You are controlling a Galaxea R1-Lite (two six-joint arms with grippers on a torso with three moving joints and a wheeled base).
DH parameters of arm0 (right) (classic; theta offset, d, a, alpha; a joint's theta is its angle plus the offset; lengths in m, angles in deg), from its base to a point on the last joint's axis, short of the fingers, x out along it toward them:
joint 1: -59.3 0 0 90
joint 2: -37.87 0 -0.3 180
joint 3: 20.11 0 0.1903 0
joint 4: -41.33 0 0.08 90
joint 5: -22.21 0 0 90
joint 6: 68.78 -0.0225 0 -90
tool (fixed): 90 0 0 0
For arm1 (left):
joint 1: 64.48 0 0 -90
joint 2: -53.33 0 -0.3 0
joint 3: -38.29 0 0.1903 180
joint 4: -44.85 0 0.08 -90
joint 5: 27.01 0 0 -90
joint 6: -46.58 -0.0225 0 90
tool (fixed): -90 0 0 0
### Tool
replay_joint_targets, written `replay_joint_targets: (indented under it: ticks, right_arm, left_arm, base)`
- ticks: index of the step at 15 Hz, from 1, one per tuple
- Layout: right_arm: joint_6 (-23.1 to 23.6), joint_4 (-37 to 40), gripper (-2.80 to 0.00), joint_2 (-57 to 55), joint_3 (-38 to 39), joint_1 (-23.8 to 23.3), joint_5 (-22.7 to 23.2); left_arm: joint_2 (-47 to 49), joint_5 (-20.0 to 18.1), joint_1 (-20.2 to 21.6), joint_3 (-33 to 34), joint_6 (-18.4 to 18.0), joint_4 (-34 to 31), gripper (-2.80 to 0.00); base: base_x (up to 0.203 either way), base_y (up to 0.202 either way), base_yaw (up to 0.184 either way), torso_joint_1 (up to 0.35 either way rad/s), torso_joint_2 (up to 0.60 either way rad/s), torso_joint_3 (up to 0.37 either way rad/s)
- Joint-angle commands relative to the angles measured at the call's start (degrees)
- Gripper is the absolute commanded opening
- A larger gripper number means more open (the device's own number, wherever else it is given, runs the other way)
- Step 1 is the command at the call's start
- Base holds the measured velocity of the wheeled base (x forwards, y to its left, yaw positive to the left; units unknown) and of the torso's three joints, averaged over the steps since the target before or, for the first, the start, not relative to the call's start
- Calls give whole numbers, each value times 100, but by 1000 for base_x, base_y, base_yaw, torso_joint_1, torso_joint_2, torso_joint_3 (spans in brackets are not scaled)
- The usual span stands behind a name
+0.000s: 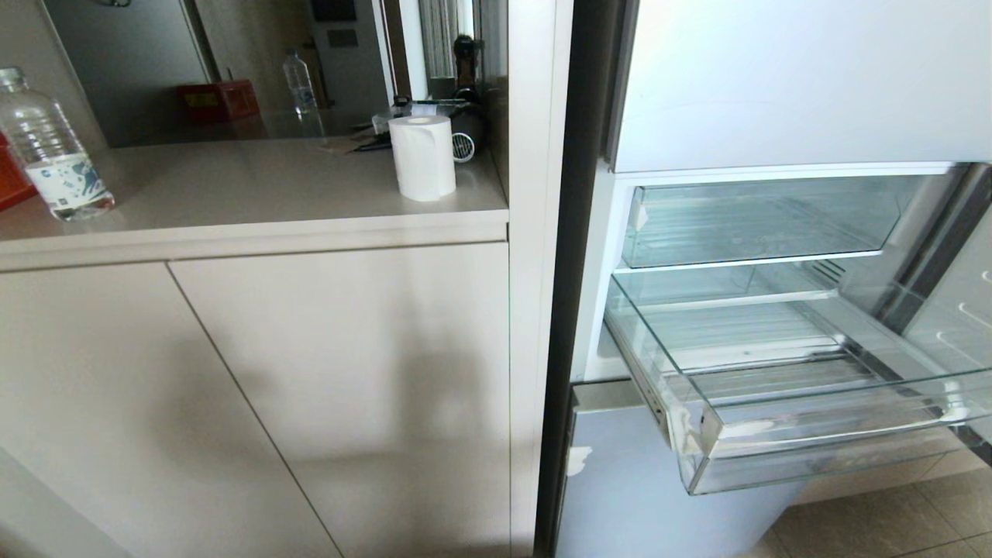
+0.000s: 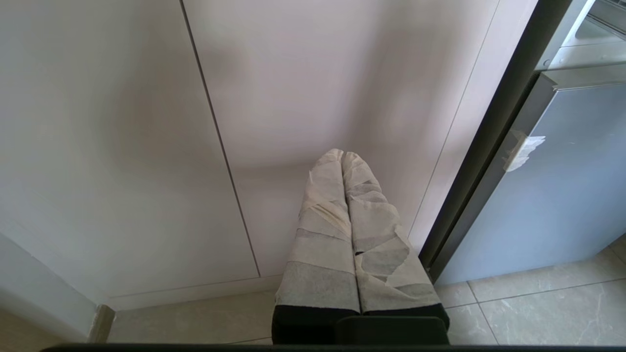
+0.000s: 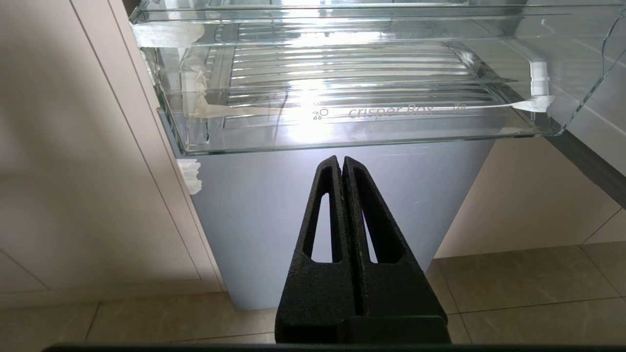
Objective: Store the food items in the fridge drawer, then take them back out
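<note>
Below the pulled-out fridge drawer [image 3: 352, 122], the right gripper [image 3: 342, 164] hangs with jaws closed on nothing; the left gripper [image 2: 342, 156], also closed, faces the cabinet doors [image 2: 122, 146]. No food items show in any view and the drawer looks bare, so the task seems finished. Next likely: shutting the drawer.

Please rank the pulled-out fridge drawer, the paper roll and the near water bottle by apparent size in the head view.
1. fridge drawer, largest by far.
2. water bottle.
3. paper roll.
</note>
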Motion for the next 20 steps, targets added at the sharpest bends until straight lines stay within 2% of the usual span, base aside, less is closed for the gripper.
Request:
replay_joint_targets:
  ticks: [1,13,20]
  right_arm:
    - [-8,18,-280,20,19,4,2]
    - [-8,18,-280,20,19,4,2]
    - [-8,18,-280,20,19,4,3]
  left_arm:
    - [9,4,2,-1,1,-3,-280]
    - [9,4,2,-1,1,-3,-280]
    - [9,4,2,-1,1,-3,-280]
  base:
    - [0,0,0,0,0,0]
    - [0,0,0,0,0,0]
    - [2,8,-152,2,2,3]
